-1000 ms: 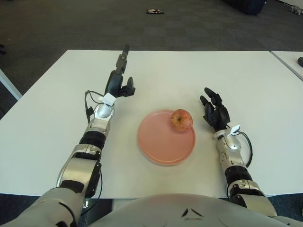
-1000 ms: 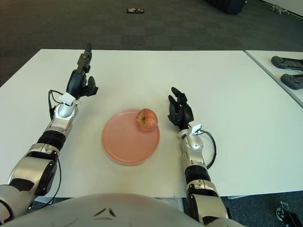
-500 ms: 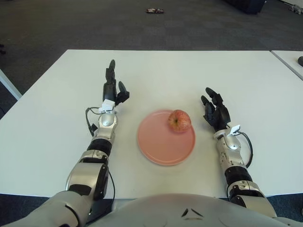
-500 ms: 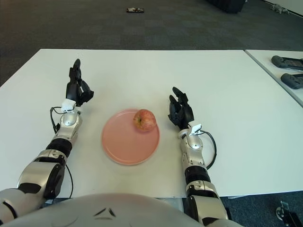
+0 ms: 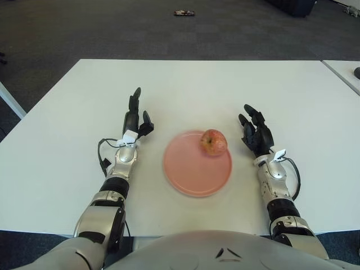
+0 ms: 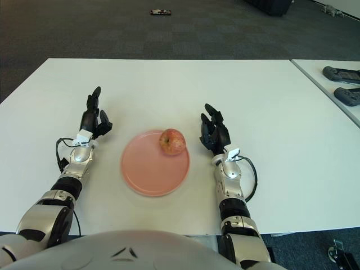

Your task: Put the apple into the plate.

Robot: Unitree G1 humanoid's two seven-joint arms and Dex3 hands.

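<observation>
A red-yellow apple (image 5: 214, 142) sits on the far right part of a pink plate (image 5: 194, 169) in the middle of the white table (image 5: 185, 84). My left hand (image 5: 135, 115) is open, fingers pointing forward and slightly up, held well above the table to the left of the plate. My right hand (image 5: 256, 132) is open and empty, just right of the plate and the apple, not touching them.
A second white table (image 6: 337, 84) stands to the right with two dark controllers (image 6: 343, 76) on it. A small dark object (image 5: 184, 13) lies on the carpet beyond the table.
My left hand has drawn back toward me and come down, still well above the table, left of the plate. The apple has rocked slightly on the plate. The right hand has not moved.
</observation>
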